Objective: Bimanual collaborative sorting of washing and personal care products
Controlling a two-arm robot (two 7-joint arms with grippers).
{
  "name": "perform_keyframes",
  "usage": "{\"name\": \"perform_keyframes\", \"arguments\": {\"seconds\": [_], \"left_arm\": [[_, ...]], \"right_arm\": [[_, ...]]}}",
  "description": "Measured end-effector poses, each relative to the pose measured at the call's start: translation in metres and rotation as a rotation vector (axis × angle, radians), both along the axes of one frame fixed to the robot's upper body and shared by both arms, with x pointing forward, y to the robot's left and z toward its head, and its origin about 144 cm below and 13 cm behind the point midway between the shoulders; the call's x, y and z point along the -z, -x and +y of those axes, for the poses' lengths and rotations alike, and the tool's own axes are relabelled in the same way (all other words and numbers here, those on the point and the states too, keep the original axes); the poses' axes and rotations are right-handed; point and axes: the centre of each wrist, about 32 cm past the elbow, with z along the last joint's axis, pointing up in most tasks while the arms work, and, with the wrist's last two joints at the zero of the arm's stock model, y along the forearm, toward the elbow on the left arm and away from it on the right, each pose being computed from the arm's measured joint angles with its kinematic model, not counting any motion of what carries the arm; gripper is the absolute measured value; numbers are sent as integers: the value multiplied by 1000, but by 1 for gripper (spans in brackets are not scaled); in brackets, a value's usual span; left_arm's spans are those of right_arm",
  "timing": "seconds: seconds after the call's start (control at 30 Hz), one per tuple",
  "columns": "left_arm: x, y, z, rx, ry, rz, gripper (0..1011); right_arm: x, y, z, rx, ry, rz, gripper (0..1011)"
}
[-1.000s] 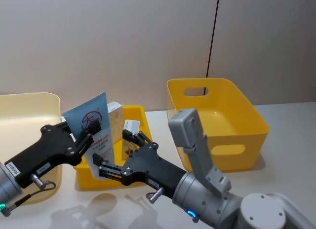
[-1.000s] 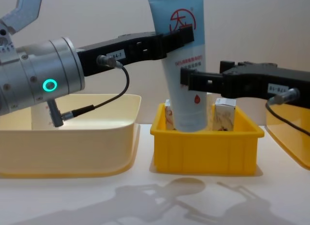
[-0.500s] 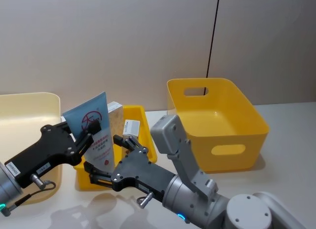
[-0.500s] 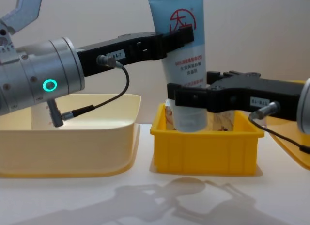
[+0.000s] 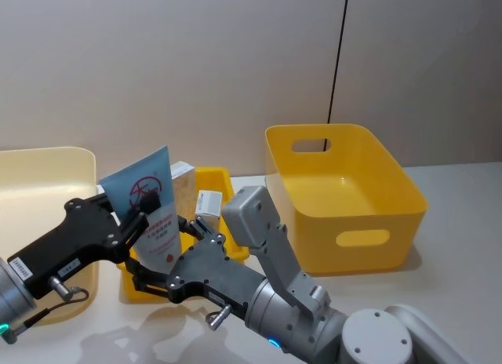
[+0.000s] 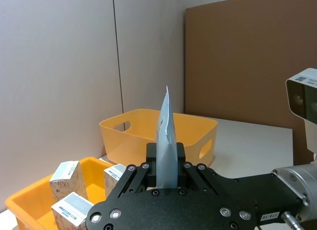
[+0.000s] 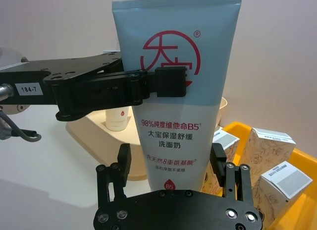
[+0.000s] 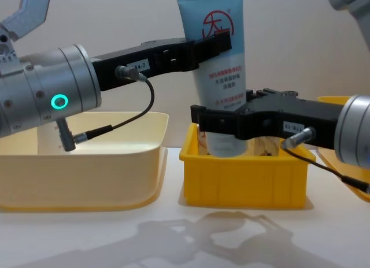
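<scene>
A tall light-blue tube (image 5: 147,198) with a red round logo stands upright over the small yellow tray (image 5: 217,176). My left gripper (image 5: 143,215) is shut on its upper half, across the logo (image 8: 215,26). My right gripper (image 7: 171,163) is open lower down on the tube (image 7: 173,96), one finger (image 7: 124,163) on each side of it, close to its edges. The tube's cap end shows below the right gripper (image 8: 226,116). Small white patterned cartons (image 7: 270,146) stand in the tray, and show beside the left gripper (image 6: 166,163) too.
A large yellow bin (image 5: 345,195) with handle cut-outs stands to the right of the tray. A cream bin (image 8: 87,164) sits to the left, with a white bottle (image 7: 118,119) inside. The bare table lies in front of the tray (image 8: 248,177).
My right gripper has slid leftward across the tray until its open fingers straddle the tube's lower part. The left gripper and the tube have stayed still.
</scene>
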Motion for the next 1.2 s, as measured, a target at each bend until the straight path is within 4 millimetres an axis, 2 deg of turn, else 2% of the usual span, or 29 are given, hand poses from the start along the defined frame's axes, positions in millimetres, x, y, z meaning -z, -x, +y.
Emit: {"name": "perform_keyframes", "arguments": {"seconds": [0.2, 0.23, 0.4, 0.8, 0.9, 1.0, 1.03, 1.2], "left_arm": [[0, 0, 0, 0, 0, 0, 204], [0, 0, 0, 0, 0, 0, 203], [0, 0, 0, 0, 0, 0, 204], [0, 0, 0, 0, 0, 0, 212], [0, 0, -1, 1, 1, 0, 283], [0, 0, -1, 1, 1, 0, 399], [0, 0, -1, 1, 1, 0, 399], [0, 0, 0, 1, 1, 0, 578]], "right_arm": [[1, -2, 2, 4, 2, -4, 905], [1, -2, 3, 6, 3, -5, 852], [2, -3, 4, 7, 4, -7, 723], [3, -4, 6, 9, 5, -11, 639], [3, -4, 6, 9, 5, -11, 620], [3, -4, 6, 11, 5, -10, 602], [3, -3, 5, 15, 4, -10, 596], [3, -2, 1, 39, -1, -13, 560]]}}
